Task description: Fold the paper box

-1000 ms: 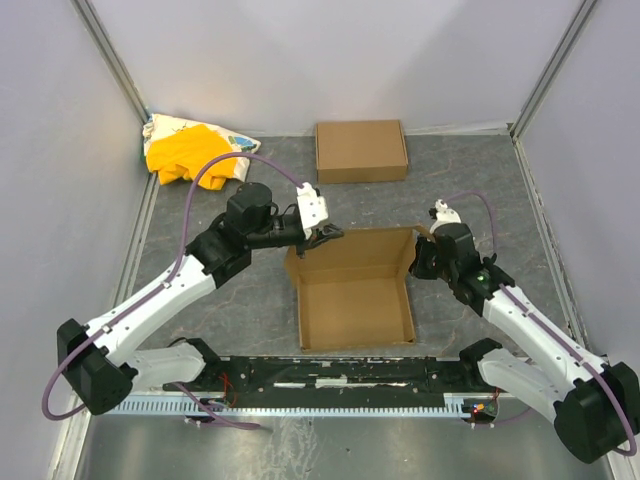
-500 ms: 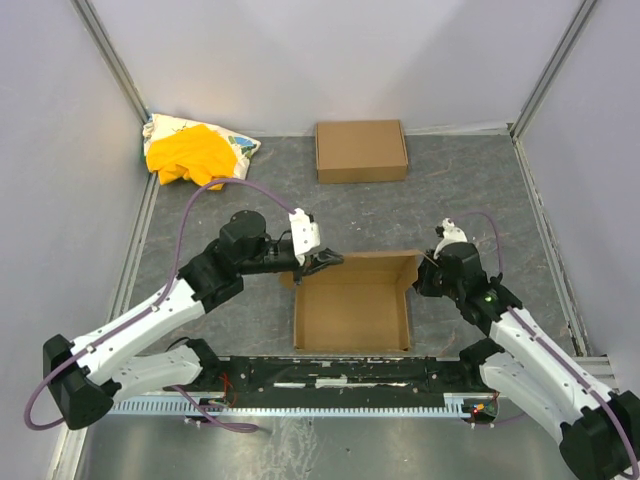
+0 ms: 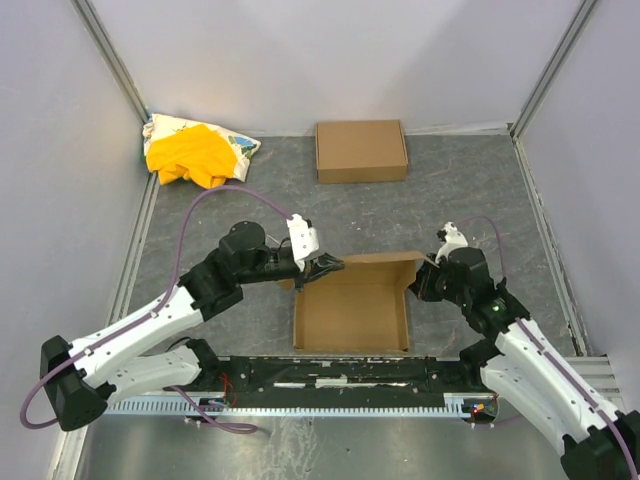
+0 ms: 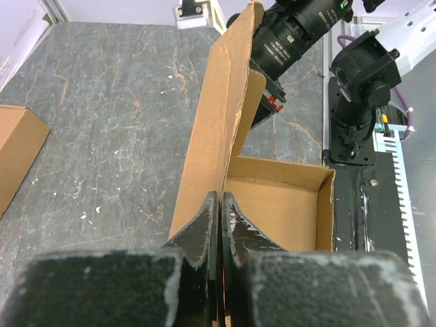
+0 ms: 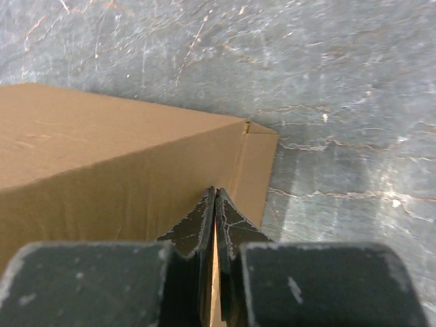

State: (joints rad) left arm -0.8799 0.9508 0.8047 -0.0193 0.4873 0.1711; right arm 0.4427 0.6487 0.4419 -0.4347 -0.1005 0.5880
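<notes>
The left gripper (image 4: 220, 202) is pinched tight on the paper box (image 3: 350, 312), a plain brown cardboard die-cut tray with raised walls and flaps. Its two black jaws meet with only the thin sheet of a steeply raised flap between them, gripping near the flap's lower end. From above, this hold is near the middle of the tray's 12 o'clock edge. The right gripper (image 5: 214, 199) is likewise clamped on the box, its jaws pressed together over the edge of a cardboard wall just beside a corner fold. From above, that is the tray's 2 o'clock corner.

The box sits open side up at the 6 o'clock part of the grey stone-patterned table (image 3: 480, 190). Its near edge is just beside the black rail (image 3: 340, 372) that runs between the arm bases. The far wall stands upright between the two grippers. In the left wrist view the pinched flap rises tilted, and the right arm's black wrist shows just past its top.

Grey table surface shows on the 12 o'clock side of the tray, up to a flat rectangular brown cardboard box (image 3: 361, 150) lying well apart near the back wall. A yellow cloth bundle (image 3: 190, 155) lies in the 10 o'clock corner, against the left wall. Table surface also shows at the tray's 3 and 9 o'clock sides, with each arm reaching over it. Pale enclosure walls (image 3: 320, 60) bound the table at 9, 12 and 3 o'clock.
</notes>
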